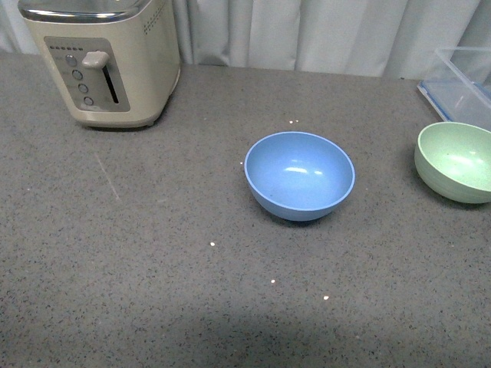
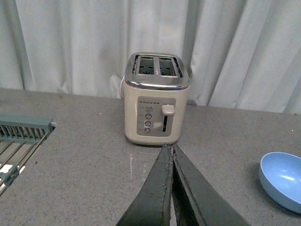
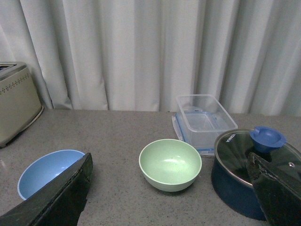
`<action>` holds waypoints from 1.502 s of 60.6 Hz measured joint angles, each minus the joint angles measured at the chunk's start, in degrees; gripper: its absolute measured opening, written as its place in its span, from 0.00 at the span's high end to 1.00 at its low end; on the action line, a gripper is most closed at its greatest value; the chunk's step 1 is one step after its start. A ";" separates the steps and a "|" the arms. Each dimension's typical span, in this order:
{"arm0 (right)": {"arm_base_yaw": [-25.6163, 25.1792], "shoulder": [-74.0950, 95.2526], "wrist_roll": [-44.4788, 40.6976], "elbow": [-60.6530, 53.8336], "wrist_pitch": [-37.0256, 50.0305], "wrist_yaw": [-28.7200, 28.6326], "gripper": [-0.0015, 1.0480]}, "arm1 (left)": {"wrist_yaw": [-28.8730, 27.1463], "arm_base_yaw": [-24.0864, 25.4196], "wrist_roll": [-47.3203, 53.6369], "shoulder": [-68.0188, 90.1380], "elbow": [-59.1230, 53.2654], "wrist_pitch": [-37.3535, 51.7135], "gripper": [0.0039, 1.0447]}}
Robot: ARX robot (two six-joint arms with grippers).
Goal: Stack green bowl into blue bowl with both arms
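Standing apart, blue bowl [image 1: 299, 175], green bowl [image 1: 456, 161] by clear box [image 1: 464, 80], toaster [image 1: 103, 61], left jaws closed, right jaws spread

Soft, even light, probably from overhead, leaves white glints inside the blue bowl [image 1: 299, 175] and green bowl [image 1: 457, 161]. A broad shadow darkens the counter's [image 1: 153, 253] near edge. Wrist pictures look slightly soft; the left pincer [image 2: 172, 149], close to the lens, is blurred.

Left gripper [image 2: 170, 150]: black fingers pressed flat together along their length, tips meeting. Right gripper [image 3: 170, 162]: fingers spread wide apart, both tips in view
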 joint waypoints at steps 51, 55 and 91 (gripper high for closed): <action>4.42 18.78 -0.44 4.09 4.37 13.81 0.09 | 0.02 0.00 0.02 -14.97 0.00 -15.37 0.47; 4.07 28.37 -1.75 5.33 12.41 10.56 0.09 | 0.04 0.00 0.02 -14.95 0.00 -15.37 0.37; -2.99 97.61 -26.73 40.28 12.13 -13.53 0.09 | 0.00 0.00 0.04 -14.95 0.00 -15.37 0.06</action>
